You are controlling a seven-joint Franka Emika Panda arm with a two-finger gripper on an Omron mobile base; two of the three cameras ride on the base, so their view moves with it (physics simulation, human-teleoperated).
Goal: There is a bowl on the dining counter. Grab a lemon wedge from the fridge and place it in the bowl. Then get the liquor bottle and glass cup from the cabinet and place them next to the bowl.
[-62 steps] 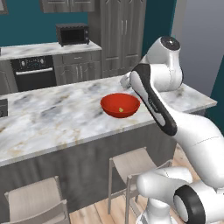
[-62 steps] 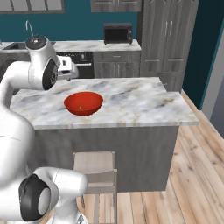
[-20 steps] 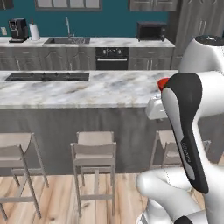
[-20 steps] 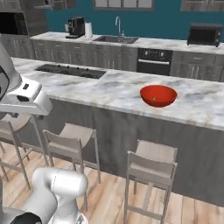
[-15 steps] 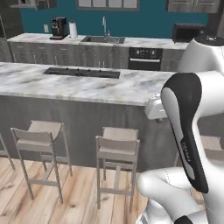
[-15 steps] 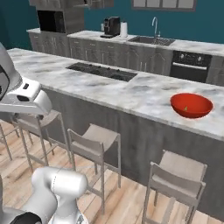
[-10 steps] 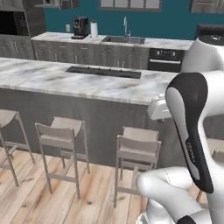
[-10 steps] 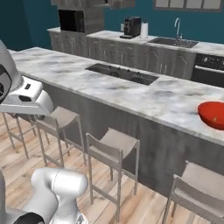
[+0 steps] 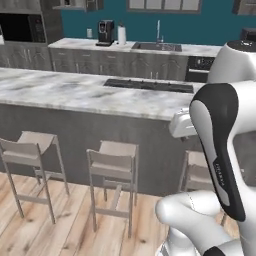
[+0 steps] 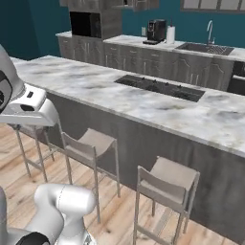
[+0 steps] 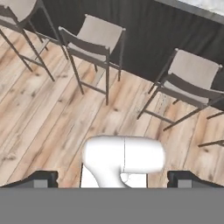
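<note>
A: Where does the robot stand right now?

B: On the stool side of the dining counter (image 9: 75, 95), facing its long marble surface. Three pale stools (image 9: 114, 162) line the dark base, and a black cooktop (image 9: 148, 85) is set flush in the marble. Beyond it, the back worktop carries a coffee machine (image 9: 105, 32), a paper towel roll (image 9: 121, 35) and a sink with a tall tap (image 9: 158, 31).

A: And the gripper?

B: In the hand view the gripper (image 11: 112, 179) points down at the wooden floor (image 11: 52, 127) between the stools. The two dark tips sit far apart, so the jaws stand wide, with nothing between them.

A: Can you see the fridge, or the bowl?

B: Neither shows from here. A tall dark unit with a microwave (image 10: 88, 24) stands at the far left end of the back wall; whether the fridge is near it I cannot tell.

A: So what is the step in hand?

B: My judgement: travel toward the cabinet for the liquor bottle and glass cup. The lemon wedge is already in the bowl.

A: How to do it well?

B: Hold the arm tucked close to the body, give the stools and the counter's corner a wide berth, and stop square to the cabinet door, near enough that the handle sits within easy reach.
</note>
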